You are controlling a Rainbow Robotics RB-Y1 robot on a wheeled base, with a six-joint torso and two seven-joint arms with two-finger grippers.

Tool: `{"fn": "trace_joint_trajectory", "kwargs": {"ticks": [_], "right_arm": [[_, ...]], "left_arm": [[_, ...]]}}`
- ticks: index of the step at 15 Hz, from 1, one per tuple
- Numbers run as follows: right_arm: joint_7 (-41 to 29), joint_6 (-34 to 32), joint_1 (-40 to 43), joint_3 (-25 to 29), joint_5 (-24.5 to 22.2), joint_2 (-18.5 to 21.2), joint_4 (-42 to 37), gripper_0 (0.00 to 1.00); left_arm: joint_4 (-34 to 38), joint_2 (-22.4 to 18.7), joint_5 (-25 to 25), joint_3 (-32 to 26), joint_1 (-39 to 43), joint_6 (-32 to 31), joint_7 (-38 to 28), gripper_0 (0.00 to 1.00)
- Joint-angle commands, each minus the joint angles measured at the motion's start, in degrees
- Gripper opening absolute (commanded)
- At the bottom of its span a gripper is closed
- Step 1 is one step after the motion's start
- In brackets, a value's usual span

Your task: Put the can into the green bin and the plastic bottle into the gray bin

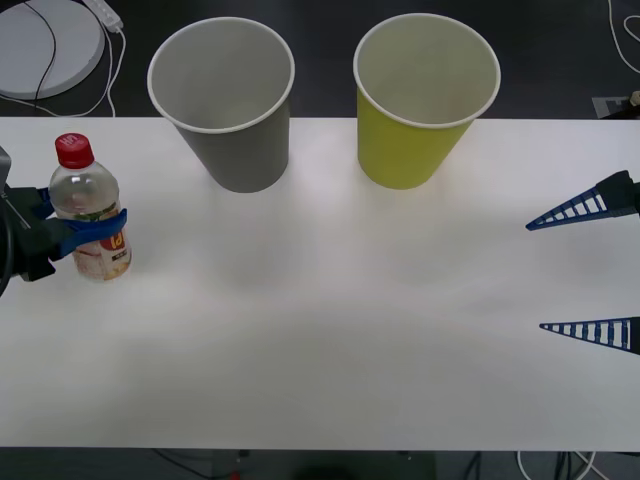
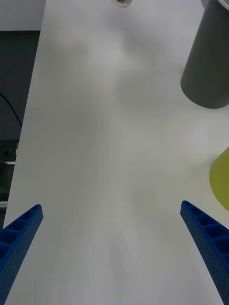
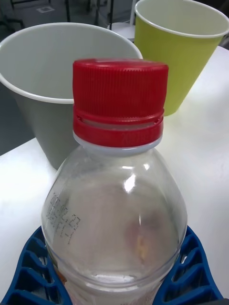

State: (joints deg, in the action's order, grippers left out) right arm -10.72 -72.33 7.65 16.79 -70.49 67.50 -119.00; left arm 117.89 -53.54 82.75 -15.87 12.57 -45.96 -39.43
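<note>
Front view shows the left gripper point(image 1: 88, 228) at the left edge of the white counter point(image 1: 320, 330), its blue ribbed fingers point(image 1: 98, 225) clamped around the middle of the plastic bottle point(image 1: 88, 210), which stands upright with its red cap point(image 1: 74, 150) on top and its orange-red-and-white label below the fingers; whether the bottle's base touches the counter is hard to judge from this angle. The gray bin point(image 1: 225, 100) stands upright at the far edge of the counter, to the right of the bottle and farther back, well apart from it, and the green bin point(image 1: 422, 95) stands upright beside it on its right with a gap between them; both bins have white rims. The right gripper point(image 1: 585, 270) sits at the right edge of the counter with its two blue fingers spread wide apart, gripping nothing, well away from both bins. In the left wrist view the bottle point(image 3: 117, 209) is close up, clear-walled, with blue fingers point(image 3: 28, 271) hugging both sides of its body, and the gray bin point(image 3: 52, 81) and green bin point(image 3: 181, 52) rise behind it. In the right wrist view the spread fingers point(image 2: 205, 238) frame bare counter point(image 2: 109, 143), with the gray bin's base point(image 2: 207, 66) and an edge of the green bin point(image 2: 220, 178) to one side.
</note>
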Motion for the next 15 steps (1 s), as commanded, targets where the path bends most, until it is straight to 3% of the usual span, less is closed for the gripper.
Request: {"fn": "trace_joint_trajectory", "kwargs": {"ticks": [1,5,10,15], "right_arm": [[0.0,0.0,0.0,0.0,0.0,0.0,0.0,1.0],[0.0,0.0,0.0,0.0,0.0,0.0,0.0,1.0],[0.0,0.0,0.0,0.0,0.0,0.0,0.0,1.0],[0.0,0.0,0.0,0.0,0.0,0.0,0.0,1.0]], "left_arm": [[1.2,-1.4,2.2,-2.0,0.0,0.0,-4.2,0.0],[1.9,-4.4,3.9,-2.6,-1.2,-1.1,-8.3,0.0],[1.2,-7.6,5.1,-7.3,-7.0,-13.2,-15.3,0.0],[-3.5,-12.0,2.9,-7.2,-13.5,-19.6,-18.2,0.0]]}}
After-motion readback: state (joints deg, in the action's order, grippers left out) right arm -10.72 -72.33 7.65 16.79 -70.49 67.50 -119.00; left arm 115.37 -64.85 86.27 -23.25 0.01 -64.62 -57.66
